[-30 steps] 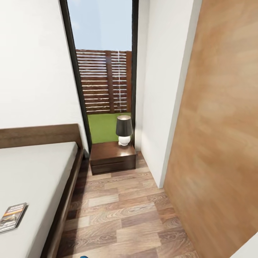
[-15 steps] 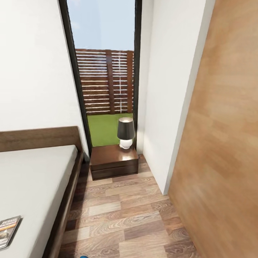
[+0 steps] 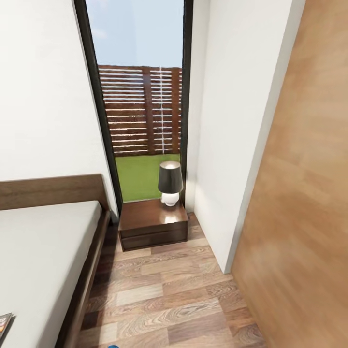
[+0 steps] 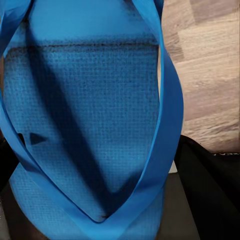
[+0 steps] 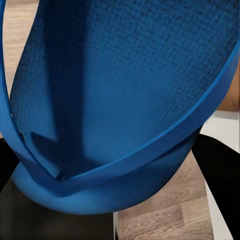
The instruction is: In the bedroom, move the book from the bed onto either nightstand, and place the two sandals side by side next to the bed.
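Head view shifts between the earlier pictures and now: camera move, not the things. Book (image 3: 4, 323) sits further toward the lower left of the frame than 1.0 s ago, only its corner visible, on the bed (image 3: 43, 251) near the mattress's side edge. Nightstand (image 3: 152, 224) and lamp (image 3: 170, 182) appear slightly lower in frame; door (image 3: 309, 193) takes up less width.

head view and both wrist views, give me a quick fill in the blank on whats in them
1. The lamp stands on top of the ______.
2. The sandal close in front of the left wrist camera is bright ______.
3. The floor between the bed and the wooden door is made of wood ______.
4. Through the tall window, a slatted wooden ______ stands beyond the grass.

Missing words: nightstand; blue; planks; fence
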